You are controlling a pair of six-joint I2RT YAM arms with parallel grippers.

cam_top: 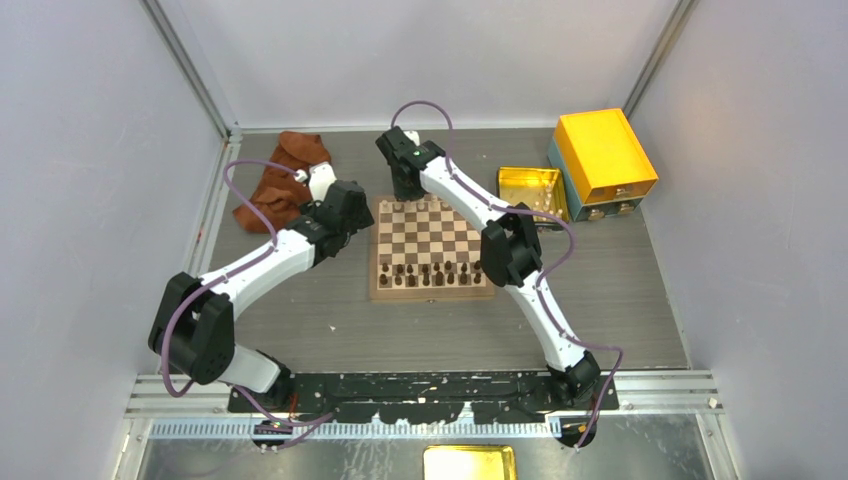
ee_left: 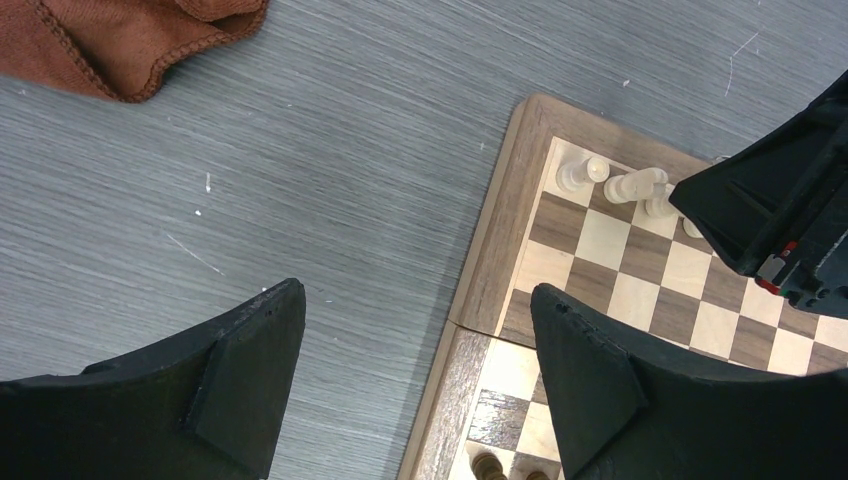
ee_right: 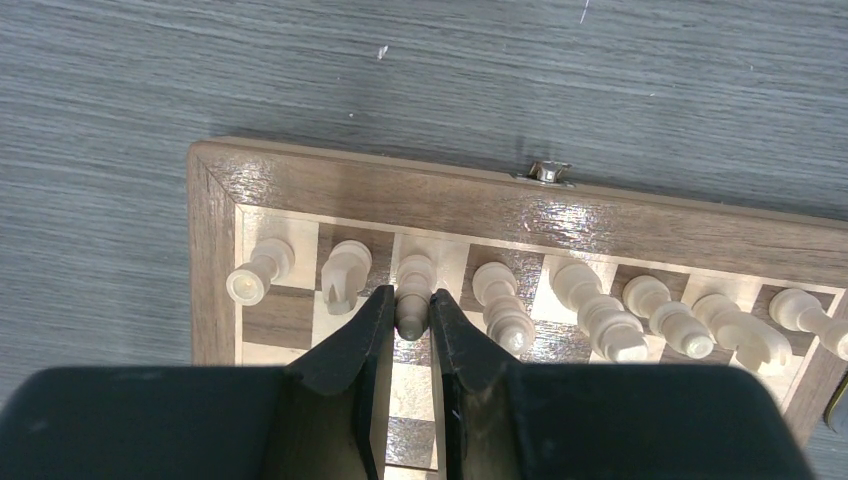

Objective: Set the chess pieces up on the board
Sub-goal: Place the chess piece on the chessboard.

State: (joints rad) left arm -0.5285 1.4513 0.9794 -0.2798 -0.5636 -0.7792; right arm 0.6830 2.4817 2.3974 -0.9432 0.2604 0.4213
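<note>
Right gripper [ee_right: 412, 305]: fingers closed in on a single cream piece, pinching its upper part. Whether this gripped piece [ee_right: 414, 285] rests on its square or hangs just above it cannot be told.
Chess pieces [ee_right: 600, 315]: pale turned wood, ranged in one row along the far rank, just inside the border that carries the metal clasp [ee_right: 545, 172]. Gripped piece is third from the row's left end in the right wrist view.
Board [ee_right: 330, 190]: light and dark squares, plain brown border, flat on the grey table [cam_top: 330, 320], midway between the two arms.
Dark chessmen [cam_top: 430, 272]: two rows on the near ranks.
Left gripper [ee_left: 417, 295]: fingers spread wide, above the table just beside the board's left edge, one finger over the border.
Rust-brown cloth [cam_top: 285, 180]: crumpled, far left, well apart from the board.
Golden tray [cam_top: 530, 190]: just right of the board's far corner.
Yellow box [cam_top: 603, 155]: beside that tray, far right
</note>
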